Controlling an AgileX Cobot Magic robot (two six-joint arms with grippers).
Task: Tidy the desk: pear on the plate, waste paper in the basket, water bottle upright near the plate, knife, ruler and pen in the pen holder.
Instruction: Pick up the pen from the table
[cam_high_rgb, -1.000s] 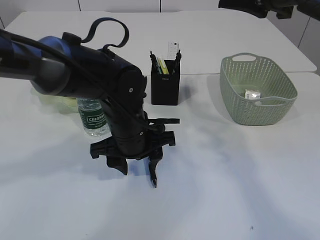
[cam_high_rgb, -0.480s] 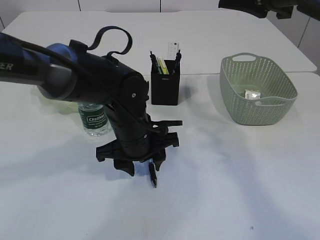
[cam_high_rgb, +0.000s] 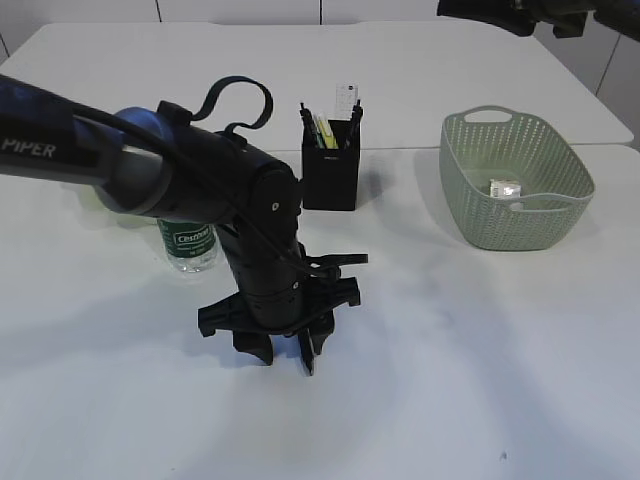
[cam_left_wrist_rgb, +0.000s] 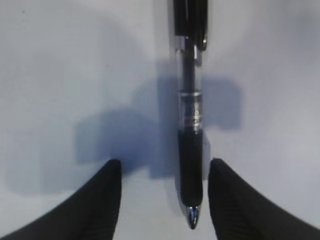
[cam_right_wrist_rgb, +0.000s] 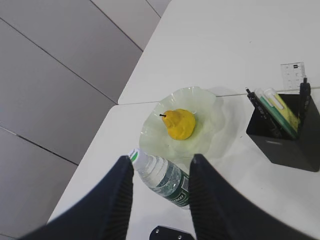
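Since earlier frame: left hand (cam_high_rgb: 285, 350) moved right and lower, now over pen (cam_left_wrist_rgb: 190, 125). Fingers (cam_left_wrist_rgb: 100, 200) apart, straddling pen tip end, not gripping. Pen flat on desk (cam_high_rgb: 480, 350), toward near edge, bare surface to its right. Right hand (cam_right_wrist_rgb: 160, 200) raised, part open, empty. Pear (cam_right_wrist_rgb: 179, 123) on plate (cam_right_wrist_rgb: 210, 125); bottle (cam_high_rgb: 188, 245) upright beside it.

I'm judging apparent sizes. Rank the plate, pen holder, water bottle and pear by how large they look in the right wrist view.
1. Plate, largest.
2. Pen holder and water bottle: too alike to rank, both partly cut off or hidden, and the bottle sits nearer the camera.
3. Pear, smallest.
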